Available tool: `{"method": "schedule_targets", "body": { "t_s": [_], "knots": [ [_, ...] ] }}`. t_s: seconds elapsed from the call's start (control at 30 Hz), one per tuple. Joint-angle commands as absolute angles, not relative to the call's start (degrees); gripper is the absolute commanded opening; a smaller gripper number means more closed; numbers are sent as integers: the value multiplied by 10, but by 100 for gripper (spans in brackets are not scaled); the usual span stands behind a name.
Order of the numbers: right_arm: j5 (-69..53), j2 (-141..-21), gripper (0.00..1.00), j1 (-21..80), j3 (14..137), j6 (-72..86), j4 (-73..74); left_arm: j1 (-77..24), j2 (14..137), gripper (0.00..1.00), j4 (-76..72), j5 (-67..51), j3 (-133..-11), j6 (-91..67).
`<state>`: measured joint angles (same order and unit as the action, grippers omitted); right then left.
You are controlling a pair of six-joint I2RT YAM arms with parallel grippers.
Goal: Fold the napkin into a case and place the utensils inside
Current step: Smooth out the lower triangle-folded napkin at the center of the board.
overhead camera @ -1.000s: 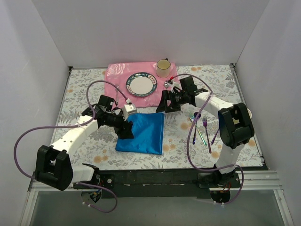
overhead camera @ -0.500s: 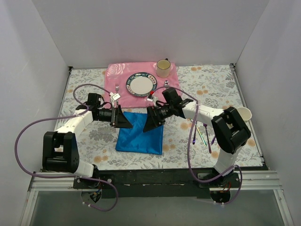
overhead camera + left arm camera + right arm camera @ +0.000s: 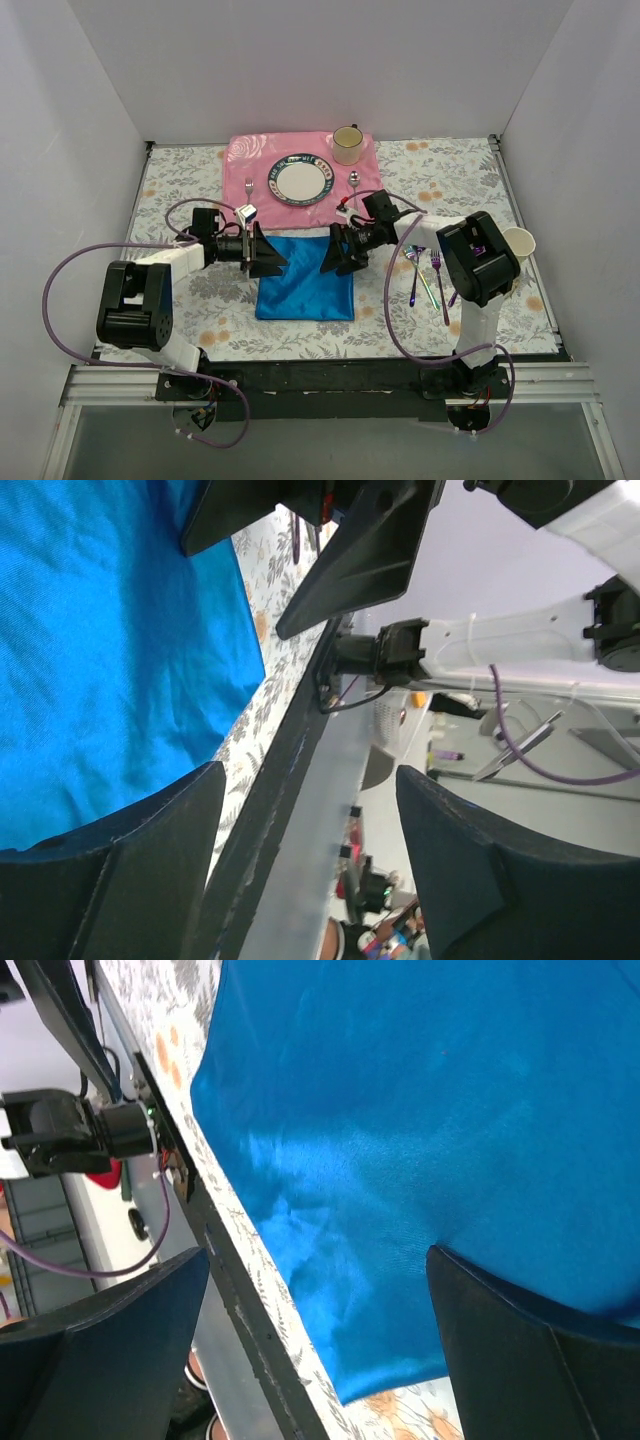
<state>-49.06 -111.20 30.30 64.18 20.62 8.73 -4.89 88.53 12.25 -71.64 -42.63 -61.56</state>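
Tablecloth (image 3: 185,185), floral-printed, carries the napkin (image 3: 305,285) between white walls (image 3: 320,70).

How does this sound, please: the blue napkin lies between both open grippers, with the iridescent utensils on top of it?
Not quite: the top external view shows the utensils on the table to the right of the napkin, not on it. It does lie between the open left gripper and right gripper.

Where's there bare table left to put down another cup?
Free: the far table corners either side of the pink placemat. Crowded: left claw and right claw at the napkin, utensils to its right.
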Motion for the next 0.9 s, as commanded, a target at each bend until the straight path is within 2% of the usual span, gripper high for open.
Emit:
{"method": "schedule_targets", "body": {
  "t_s": [0.0, 0.03, 0.1, 0.13, 0.3, 0.5, 0.6, 0.87],
  "knots": [
    [-458, -1121, 98, 278, 657, 185, 104, -53, 884, 72, -42, -735, -387, -751],
    [-482, -1115, 99, 279, 661, 185, 104, -60, 878, 75, -67, -737, -367, -778],
    [-519, -1084, 99, 279, 649, 224, 61, -73, 853, 88, -124, -730, -347, -838],
    [-552, -1068, 99, 280, 637, 246, 34, -87, 842, 98, -147, -725, -321, -862],
    [-587, -961, 99, 306, 528, 367, -129, -157, 774, 98, -356, -669, -210, -1087],
    [-576, -943, 99, 347, 411, 449, -210, -234, 808, 98, -407, -592, -199, -1114],
    [-571, -964, 99, 346, 406, 449, -220, -249, 828, 98, -385, -554, -210, -1117],
    [-556, -1007, 98, 335, 397, 454, -200, -252, 829, 98, -174, -447, -207, -1053]
  ]
}}
